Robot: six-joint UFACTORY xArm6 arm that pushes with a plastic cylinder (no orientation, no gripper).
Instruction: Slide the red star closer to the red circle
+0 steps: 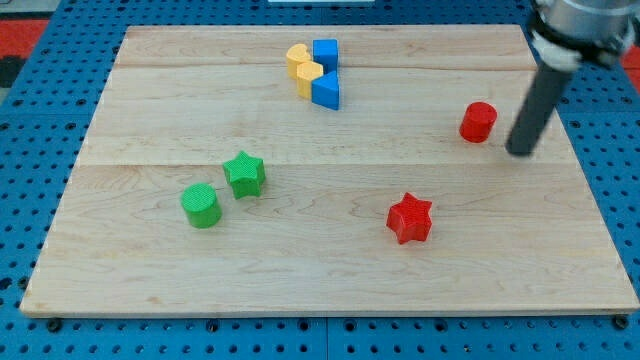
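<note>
The red star [409, 218] lies on the wooden board [300, 260], right of centre toward the view's bottom. The red circle [478, 122] stands up and to the right of it, well apart. My tip [519, 152] rests on the board just right of the red circle and slightly below it, with a small gap between them. The tip is far above and right of the red star. The dark rod slants up toward the view's top right corner.
A green star [244, 174] and a green circle [201, 206] sit close together at the left. Two yellow blocks [303, 68] and two blue blocks [325, 72] cluster at the top centre. Blue pegboard [30, 90] surrounds the board.
</note>
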